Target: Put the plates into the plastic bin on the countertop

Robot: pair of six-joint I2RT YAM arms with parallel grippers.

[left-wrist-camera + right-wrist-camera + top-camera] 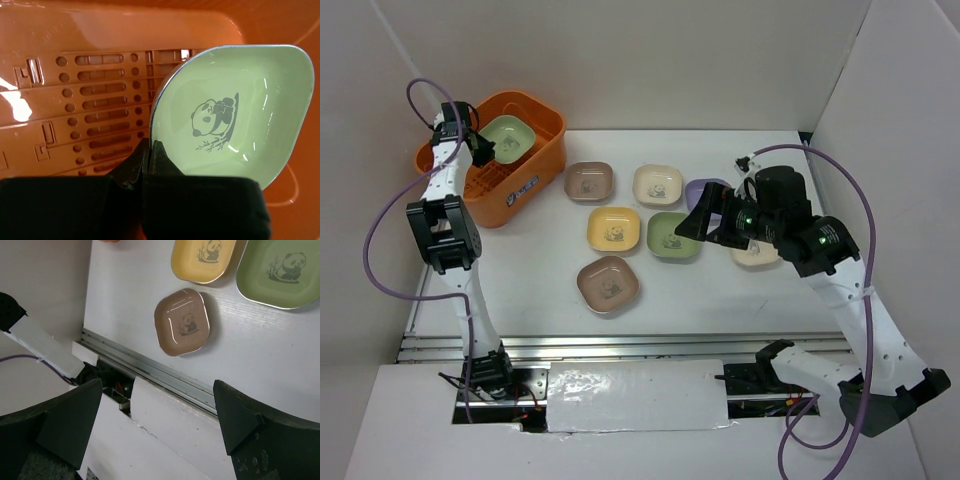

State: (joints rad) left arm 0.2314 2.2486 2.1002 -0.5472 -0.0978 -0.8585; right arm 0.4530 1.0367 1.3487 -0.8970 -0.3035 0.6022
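My left gripper [480, 150] is shut on the rim of a pale green plate [508, 137] and holds it inside the orange plastic bin [535, 185]. In the left wrist view the jaws [150, 150] pinch the edge of this plate [235, 115] above the bin's slotted bottom [90, 100]. My right gripper [700, 228] is open and empty, hovering over the countertop [520, 270] above the plates. It looks down on a brown plate [182, 322], a yellow plate [202, 257] and a green plate [280, 270].
On the countertop lie a brown plate [589, 182], a cream one [658, 185], a lavender one [705, 190] partly hidden, yellow [614, 229], green [674, 236], brown [608, 284], and a cream one [755, 250] under the right arm. The metal rail [620, 345] runs along the front.
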